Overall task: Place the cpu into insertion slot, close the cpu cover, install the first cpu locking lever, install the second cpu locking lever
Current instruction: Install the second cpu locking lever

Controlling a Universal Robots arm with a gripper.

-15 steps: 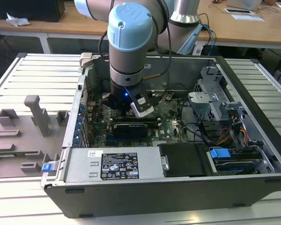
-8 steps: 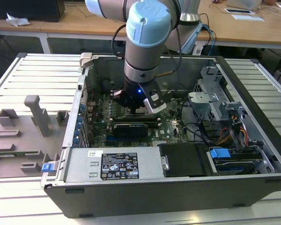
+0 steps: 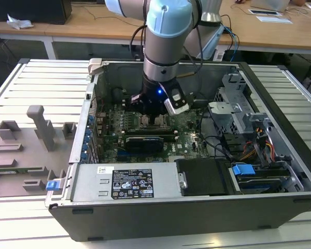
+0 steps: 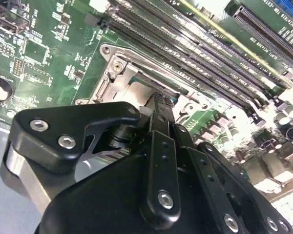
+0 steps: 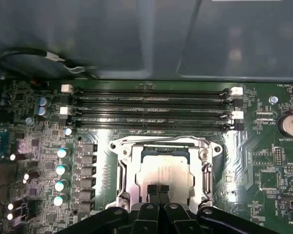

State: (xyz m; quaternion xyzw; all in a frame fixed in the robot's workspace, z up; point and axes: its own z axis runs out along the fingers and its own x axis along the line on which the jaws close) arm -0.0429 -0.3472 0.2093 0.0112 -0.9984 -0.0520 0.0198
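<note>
The tool [image 5: 158, 189], fingers pressed together and grasping nothing, rests on the cpu [image 5: 163, 168] seated in the insertion slot [image 5: 124, 168]. Excess downward force risks bending socket pins.

Under my wrist I count one cpu [image 5: 162, 168], lying inside one cpu cover [image 5: 164, 146]. Beside it run four long black memory slots [image 5: 151, 108]. One coin battery [image 5: 289, 124] sits on the green board, and a row of four silver-topped capacitors [image 5: 61, 176] stands along the socket's side.
</note>
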